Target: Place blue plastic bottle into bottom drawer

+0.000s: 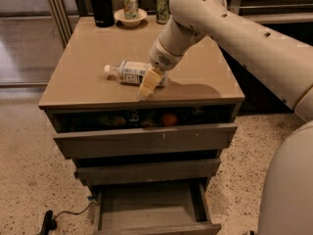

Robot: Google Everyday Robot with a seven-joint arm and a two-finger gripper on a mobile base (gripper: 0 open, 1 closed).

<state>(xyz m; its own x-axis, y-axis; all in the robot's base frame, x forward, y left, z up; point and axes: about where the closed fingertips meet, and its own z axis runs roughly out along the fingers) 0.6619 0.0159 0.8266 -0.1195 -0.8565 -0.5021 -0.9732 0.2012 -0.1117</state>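
Note:
The blue plastic bottle point(128, 72) lies on its side on the cabinet top point(93, 58), white cap pointing left. My gripper point(149, 83) hangs from the white arm point(205, 18) at the bottle's right end, over its base and close to the cabinet's front edge. The gripper covers that end of the bottle. The bottom drawer point(146, 202) is pulled out below, with a bare grey inside.
A tall black flask point(100, 4), a white bowl point(128, 18) holding a can and a green can point(163, 6) stand at the back of the top. The top drawer point(146, 138) is ajar with fruit inside. The middle drawer point(146, 171) sits slightly out. A black cable point(49, 222) lies on the floor.

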